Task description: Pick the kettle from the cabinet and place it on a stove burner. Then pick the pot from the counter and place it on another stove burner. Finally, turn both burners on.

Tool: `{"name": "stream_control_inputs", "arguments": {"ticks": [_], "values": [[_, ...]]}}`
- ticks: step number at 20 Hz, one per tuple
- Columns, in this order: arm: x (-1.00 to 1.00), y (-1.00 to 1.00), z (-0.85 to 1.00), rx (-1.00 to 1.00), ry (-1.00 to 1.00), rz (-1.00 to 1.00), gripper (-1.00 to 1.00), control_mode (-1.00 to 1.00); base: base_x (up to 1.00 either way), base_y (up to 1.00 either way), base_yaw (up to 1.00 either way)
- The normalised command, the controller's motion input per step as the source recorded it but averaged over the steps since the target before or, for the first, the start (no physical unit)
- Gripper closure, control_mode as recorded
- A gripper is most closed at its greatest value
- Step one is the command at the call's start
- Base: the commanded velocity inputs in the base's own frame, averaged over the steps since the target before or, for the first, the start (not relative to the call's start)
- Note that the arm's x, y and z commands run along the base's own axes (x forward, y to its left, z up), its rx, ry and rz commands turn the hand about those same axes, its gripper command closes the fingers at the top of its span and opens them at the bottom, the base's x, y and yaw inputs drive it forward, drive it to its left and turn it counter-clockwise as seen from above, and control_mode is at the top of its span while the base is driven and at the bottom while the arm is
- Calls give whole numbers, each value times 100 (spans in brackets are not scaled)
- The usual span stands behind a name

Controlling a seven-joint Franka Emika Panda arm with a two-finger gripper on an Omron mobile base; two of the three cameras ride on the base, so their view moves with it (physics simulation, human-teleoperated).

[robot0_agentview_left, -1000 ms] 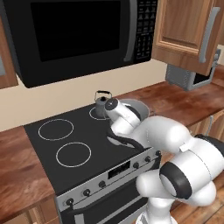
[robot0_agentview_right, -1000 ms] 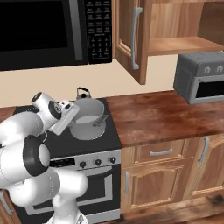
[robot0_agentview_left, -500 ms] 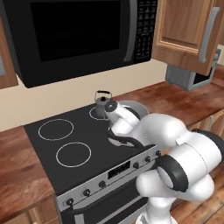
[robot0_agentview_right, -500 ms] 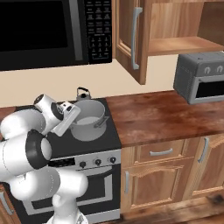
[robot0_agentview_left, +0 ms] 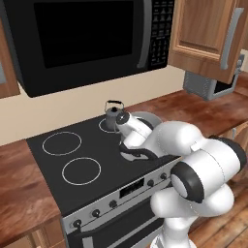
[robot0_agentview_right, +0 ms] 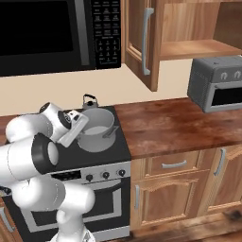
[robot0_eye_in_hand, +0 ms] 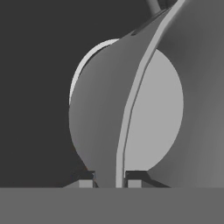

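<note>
The small dark kettle (robot0_agentview_left: 114, 115) (robot0_agentview_right: 89, 100) stands on the back right burner of the black cooktop (robot0_agentview_left: 43, 160). In front of it the wide grey pot (robot0_agentview_right: 98, 133) (robot0_agentview_left: 147, 119) sits over the front right burner. My gripper (robot0_agentview_right: 80, 133) (robot0_eye_in_hand: 110, 179) is shut on the pot's left rim. In the hand view the thin rim (robot0_eye_in_hand: 131, 100) runs up between the two fingertips, with a white burner ring (robot0_eye_in_hand: 81, 65) curving beside the pot's outer wall. The two left burners (robot0_agentview_left: 61, 143) (robot0_agentview_left: 81, 170) are bare.
A black microwave (robot0_agentview_left: 82, 38) hangs low over the cooktop. Small black knobs (robot0_agentview_right: 105, 175) line the stove's front. The wall cabinet (robot0_agentview_right: 198, 42) stands open, its door (robot0_agentview_right: 139, 40) swung out over the counter (robot0_agentview_right: 160, 125). A grey toaster oven (robot0_agentview_right: 217, 87) sits at right.
My arm's upper links have shifted slightly. The pot stays in the gripper over the front right burner, and the kettle has not moved.
</note>
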Motion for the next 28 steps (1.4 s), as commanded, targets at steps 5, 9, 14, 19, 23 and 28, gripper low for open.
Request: {"name": "stream_control_inputs", "arguments": {"ticks": [5, 9, 14, 19, 23, 28], "values": [[10, 0, -9, 0, 0, 0, 100, -100, 0, 0, 0], [11, 2, -9, 0, 0, 0, 100, -100, 0, 0, 0], [12, 7, -8, 0, 0, 0, 100, -100, 0, 0, 0], [1, 9, -10, 0, 0, 0, 100, -100, 0, 0, 0], [0, 10, -11, 0, 0, 0, -100, -100, 0, 0, 0], [0, 3, 0, 0, -1, 0, -100, -100, 0, 0, 0]]}}
